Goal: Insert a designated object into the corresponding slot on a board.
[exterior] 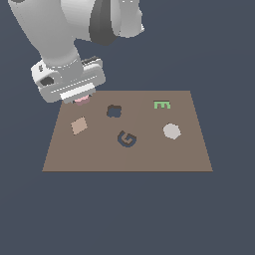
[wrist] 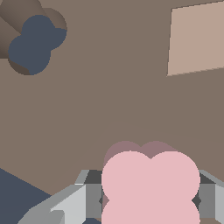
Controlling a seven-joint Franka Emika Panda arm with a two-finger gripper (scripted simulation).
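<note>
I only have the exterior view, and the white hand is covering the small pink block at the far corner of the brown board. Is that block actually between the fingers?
Observer: Yes. In the wrist view the pale pink block sits between the hand's grey fingers, which appear to touch both its sides.
Operator: What outline does it have?
Observer: Four rounded lobes, like the dark navy clover-shaped slot.
Operator: Is that slot a real hole or just a painted mark?
Observer: A real cutout. A brown inner wall shows along one edge, with navy below the flat brown board.
</note>
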